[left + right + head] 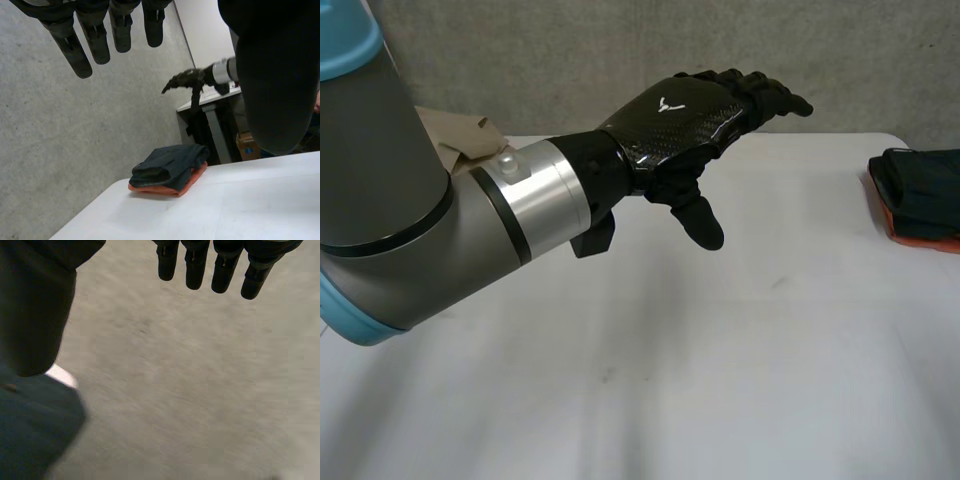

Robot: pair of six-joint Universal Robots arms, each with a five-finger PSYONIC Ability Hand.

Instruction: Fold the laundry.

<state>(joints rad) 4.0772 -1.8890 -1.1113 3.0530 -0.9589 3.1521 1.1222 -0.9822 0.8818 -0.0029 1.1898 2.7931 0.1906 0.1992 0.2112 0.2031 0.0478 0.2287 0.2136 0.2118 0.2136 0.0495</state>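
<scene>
Left hand point(685, 110): fingers relaxed, empty, raised over tabletop point(720, 380)
Folded stack point(920, 195): well beyond its fingertips, at the robot's right edge
Right hand point(195, 265): fingers straight, empty; likely the nearer

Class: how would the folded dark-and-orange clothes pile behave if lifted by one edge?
The pile looks soft and creased, so it would probably sag and unfold. Its dark layer lies on the orange layer, so they may slide apart.

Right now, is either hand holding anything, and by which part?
Nothing is held. The left hand hovers open over the table; the right hand is open too. The folded stack lies at the table's edge, untouched.
</scene>
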